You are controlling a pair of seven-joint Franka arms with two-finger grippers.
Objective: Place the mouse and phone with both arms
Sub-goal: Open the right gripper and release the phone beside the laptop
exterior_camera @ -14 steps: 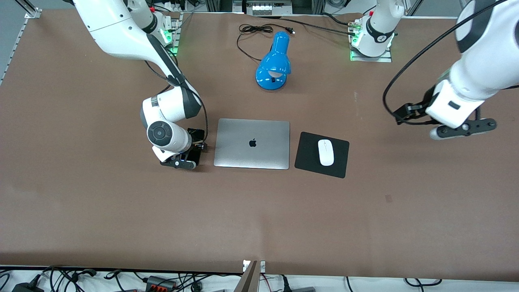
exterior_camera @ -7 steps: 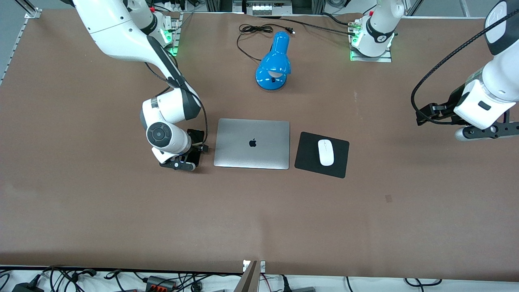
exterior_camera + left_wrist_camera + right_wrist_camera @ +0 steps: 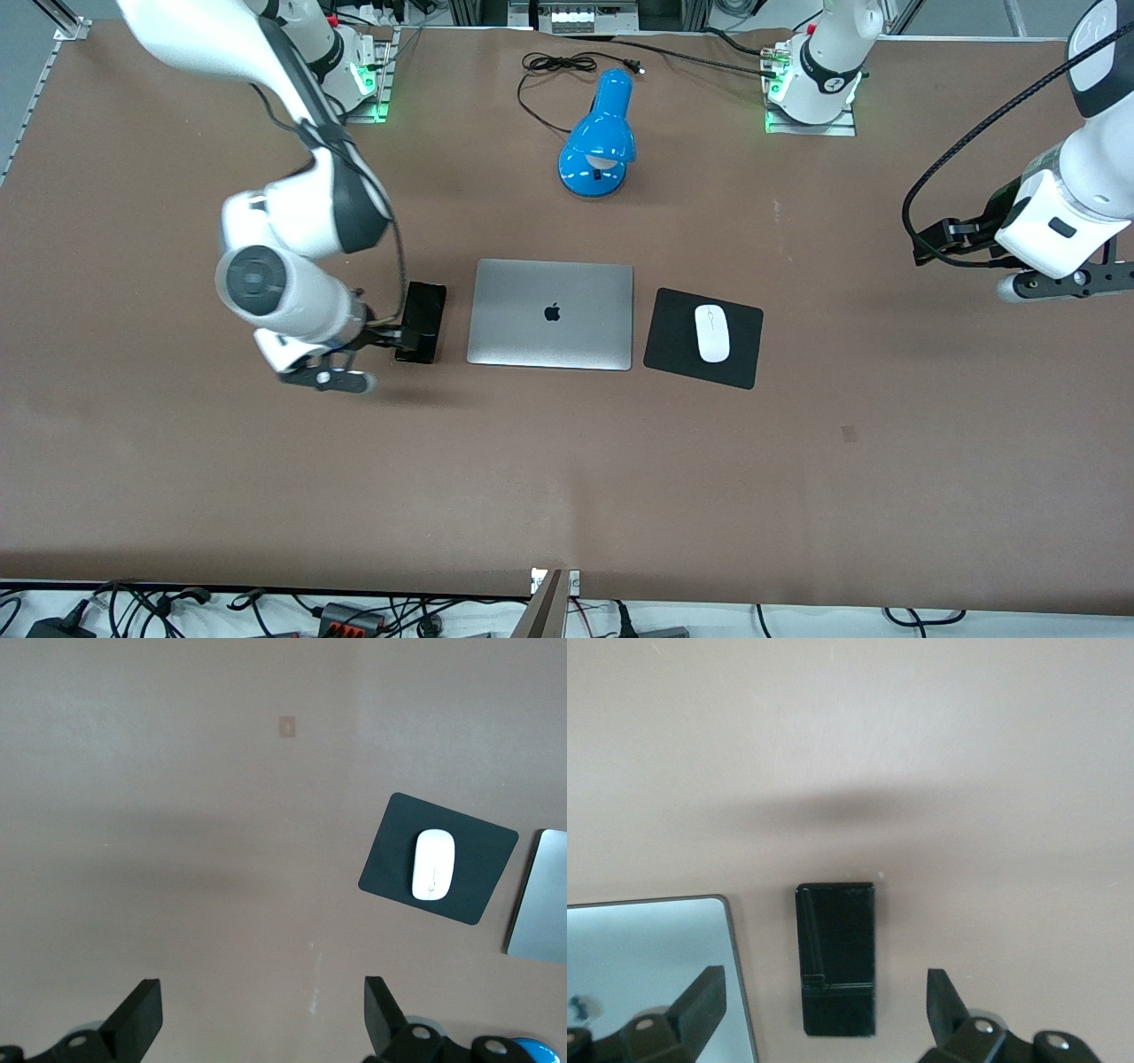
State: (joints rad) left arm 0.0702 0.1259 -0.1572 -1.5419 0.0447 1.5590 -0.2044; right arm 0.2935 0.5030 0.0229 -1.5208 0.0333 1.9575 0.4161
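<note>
The white mouse (image 3: 711,333) lies on a black mouse pad (image 3: 742,363) beside the closed silver laptop (image 3: 550,314); it also shows in the left wrist view (image 3: 433,865). The black phone (image 3: 421,322) lies flat on the table beside the laptop, toward the right arm's end; it shows in the right wrist view (image 3: 836,958). My right gripper (image 3: 824,1005) is open and empty, raised above the phone. My left gripper (image 3: 263,1014) is open and empty, up over bare table at the left arm's end.
A blue desk lamp (image 3: 598,138) with a black cord lies farther from the front camera than the laptop. The brown table (image 3: 567,478) has wide bare room nearer the front camera. Cables run along the table's front edge.
My right gripper has let go of the phone, lifted and drawn away toward the right arm's end, leaving the phone beside the laptop. My left arm has drawn away toward its own end.
</note>
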